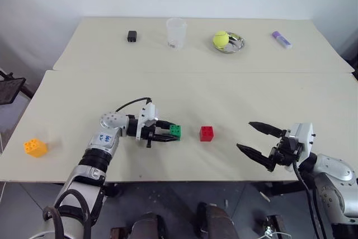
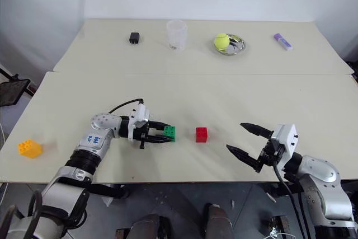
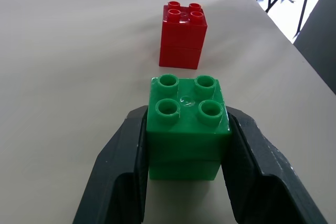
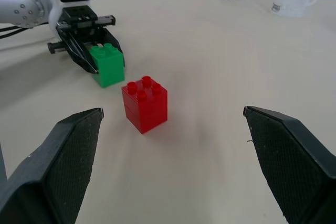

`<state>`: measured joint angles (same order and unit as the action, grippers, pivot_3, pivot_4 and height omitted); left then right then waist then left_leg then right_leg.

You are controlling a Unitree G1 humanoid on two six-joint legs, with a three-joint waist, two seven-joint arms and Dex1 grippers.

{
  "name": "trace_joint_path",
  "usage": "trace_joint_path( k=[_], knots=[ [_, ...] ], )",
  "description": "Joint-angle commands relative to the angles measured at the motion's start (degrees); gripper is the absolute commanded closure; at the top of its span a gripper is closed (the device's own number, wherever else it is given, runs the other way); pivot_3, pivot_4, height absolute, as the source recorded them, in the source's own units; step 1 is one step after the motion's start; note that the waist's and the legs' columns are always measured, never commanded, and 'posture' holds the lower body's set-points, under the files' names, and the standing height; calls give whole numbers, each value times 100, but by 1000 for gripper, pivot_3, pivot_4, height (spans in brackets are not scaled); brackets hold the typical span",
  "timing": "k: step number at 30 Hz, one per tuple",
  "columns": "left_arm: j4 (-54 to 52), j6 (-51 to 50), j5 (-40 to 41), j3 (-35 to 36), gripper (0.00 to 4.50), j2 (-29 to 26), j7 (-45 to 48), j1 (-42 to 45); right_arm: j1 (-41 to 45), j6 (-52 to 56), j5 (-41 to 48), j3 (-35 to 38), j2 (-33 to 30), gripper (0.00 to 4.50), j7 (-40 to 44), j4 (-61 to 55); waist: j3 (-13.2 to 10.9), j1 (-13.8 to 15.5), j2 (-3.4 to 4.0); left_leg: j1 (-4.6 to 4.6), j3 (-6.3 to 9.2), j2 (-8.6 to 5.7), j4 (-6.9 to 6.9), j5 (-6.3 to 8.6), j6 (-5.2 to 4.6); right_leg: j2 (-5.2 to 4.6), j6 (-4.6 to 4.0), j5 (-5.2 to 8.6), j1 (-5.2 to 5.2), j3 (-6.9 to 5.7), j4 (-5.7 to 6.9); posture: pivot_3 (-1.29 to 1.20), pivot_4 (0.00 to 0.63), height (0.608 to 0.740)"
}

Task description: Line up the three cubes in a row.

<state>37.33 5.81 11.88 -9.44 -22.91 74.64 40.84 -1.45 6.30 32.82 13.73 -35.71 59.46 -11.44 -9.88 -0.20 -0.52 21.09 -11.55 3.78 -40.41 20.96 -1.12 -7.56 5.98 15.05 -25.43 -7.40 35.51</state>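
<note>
The green cube (image 3: 188, 129) is clamped in the left claw (image 1: 166, 132), set on the bench (image 1: 224, 99) just beside the red cube (image 1: 206, 133). The orange cube (image 1: 35, 147) is left far off. The right claw (image 1: 258, 141) is held apart, empty.

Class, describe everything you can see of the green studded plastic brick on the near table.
The green studded plastic brick is glossy, with four round hollow studs on top and a seam round its middle. It stands upright on the beige table, between the left gripper's black jaws, which press its two sides. The red studded plastic brick stands close beside it, apart.
</note>
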Motion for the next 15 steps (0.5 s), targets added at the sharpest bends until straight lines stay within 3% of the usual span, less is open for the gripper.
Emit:
trace_joint_path(
  k=[1,4,7,9,11,13,15],
  knots=[
    [-277,-1,240,167,1692,4,231,-127,-68,-61,41,57,-22,0,22,-204,0,0,0,2,2,0,-2,1,-1,0,0,0,0,-1,0,0,150,740],
    [-939,-179,492,408,898,-273,317,-391,-31,-43,60,9,-11,0,53,-208,0,-2,0,3,7,1,-2,3,-5,-2,0,0,-1,-2,0,0,150,740],
    [-1857,-520,825,854,898,-661,94,-838,94,-51,74,-102,-9,0,160,-180,0,-50,0,1,23,7,-1,3,-3,0,0,0,-6,3,5,0,150,740],
    [-2610,-732,1023,1468,898,-899,-512,-1394,280,39,220,-241,47,0,277,-218,0,-100,1,-3,36,8,-1,4,-3,0,0,0,-6,4,10,0,150,740],
    [-3306,-977,1126,2152,566,-977,-1348,-2031,517,41,279,-414,163,0,334,-241,0,-154,1,-5,39,7,-1,4,-3,-5,0,0,-5,6,13,0,150,740],
    [-3860,-810,1033,2667,74,-866,-2036,-2668,682,-17,242,-579,238,0,432,-243,0,-152,1,-9,38,8,0,5,-5,-8,0,0,-4,12,16,0,150,740],
    [-4458,-846,1057,3250,28,-529,-2921,-3355,876,-5,190,-805,298,0,530,-251,-1,-140,1,-9,40,9,1,6,-4,-8,0,0,-4,9,14,0,150,740]
  ],
)
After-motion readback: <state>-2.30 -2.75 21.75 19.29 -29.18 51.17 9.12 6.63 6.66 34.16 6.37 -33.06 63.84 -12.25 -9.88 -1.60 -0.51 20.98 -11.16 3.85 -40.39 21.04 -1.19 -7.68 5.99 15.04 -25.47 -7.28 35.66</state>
